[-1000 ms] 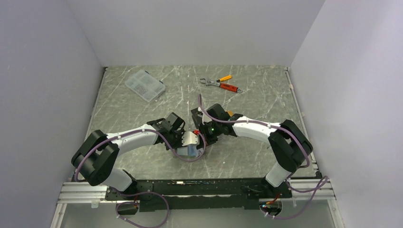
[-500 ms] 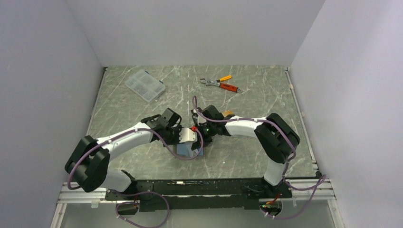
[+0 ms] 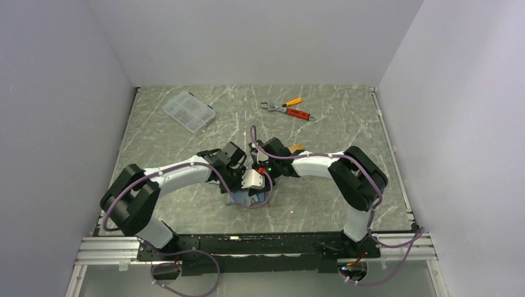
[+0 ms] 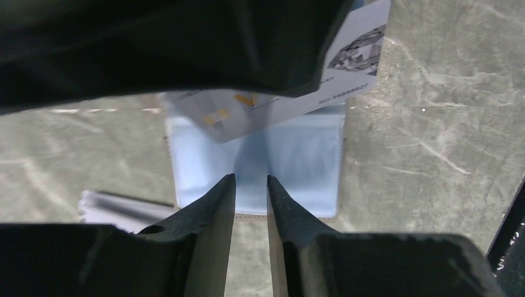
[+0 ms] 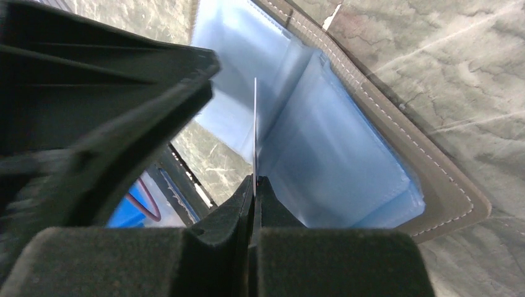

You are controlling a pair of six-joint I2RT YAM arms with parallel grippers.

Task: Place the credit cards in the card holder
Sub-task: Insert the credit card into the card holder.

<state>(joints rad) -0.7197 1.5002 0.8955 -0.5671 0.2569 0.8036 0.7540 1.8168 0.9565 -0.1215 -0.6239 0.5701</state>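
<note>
far behind card holder (image 4: 303,167): clear box (image 3: 189,111), pliers (image 3: 299,114), well apart

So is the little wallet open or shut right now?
Open. The card holder lies spread on the table with its blue lining facing up, and the stitched taupe edge shows around it.

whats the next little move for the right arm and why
Probably ease the right gripper down and slightly forward, feeding the silvery-grey card into a slot of the card holder. The gripper is shut on the card, which stands edge-on right over the open blue lining and does not look seated in a pocket yet.
</note>
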